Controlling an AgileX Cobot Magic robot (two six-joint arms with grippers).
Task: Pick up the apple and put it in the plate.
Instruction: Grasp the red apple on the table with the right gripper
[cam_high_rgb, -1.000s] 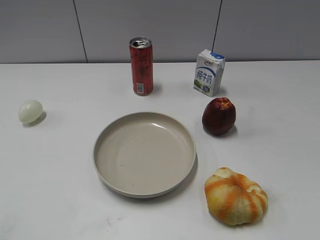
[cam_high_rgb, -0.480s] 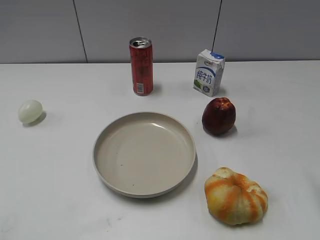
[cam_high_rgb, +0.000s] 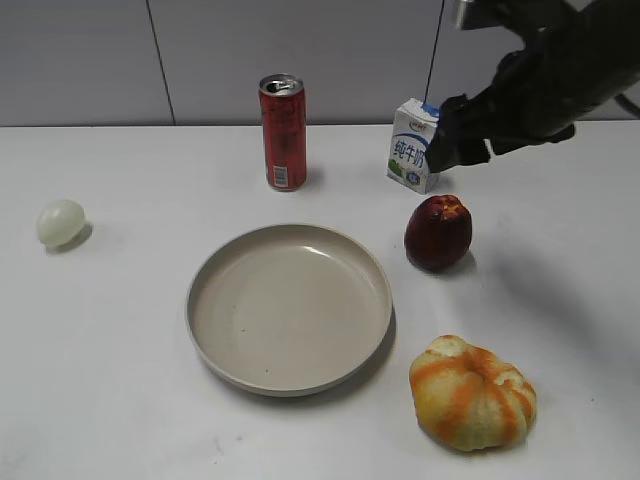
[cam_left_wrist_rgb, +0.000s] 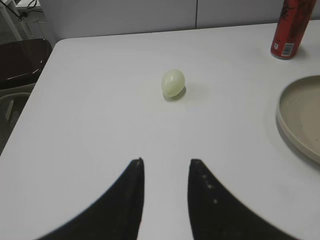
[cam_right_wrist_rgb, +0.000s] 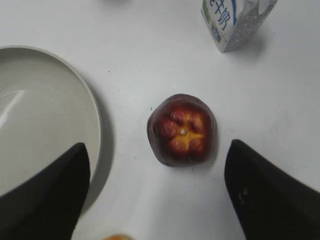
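Observation:
The dark red apple (cam_high_rgb: 438, 232) sits on the white table, right of the beige plate (cam_high_rgb: 289, 306). In the right wrist view the apple (cam_right_wrist_rgb: 183, 130) lies straight below, its yellowish top facing up, with the plate's rim (cam_right_wrist_rgb: 90, 107) at the left. My right gripper (cam_right_wrist_rgb: 157, 160) is wide open and empty, high above the apple; its fingers flank the apple with space on both sides. In the exterior view it (cam_high_rgb: 462, 135) hangs at the upper right, in front of the milk carton. My left gripper (cam_left_wrist_rgb: 166, 162) is open and empty, high over the table's left part.
A red can (cam_high_rgb: 283, 132) and a small milk carton (cam_high_rgb: 413, 145) stand at the back. A pale ball (cam_high_rgb: 61, 223) lies at the left, also in the left wrist view (cam_left_wrist_rgb: 173, 82). An orange-yellow pumpkin-like fruit (cam_high_rgb: 471, 393) lies front right.
The right arm has come into the exterior view from the upper right and now hangs above the apple. Nothing on the table has moved.

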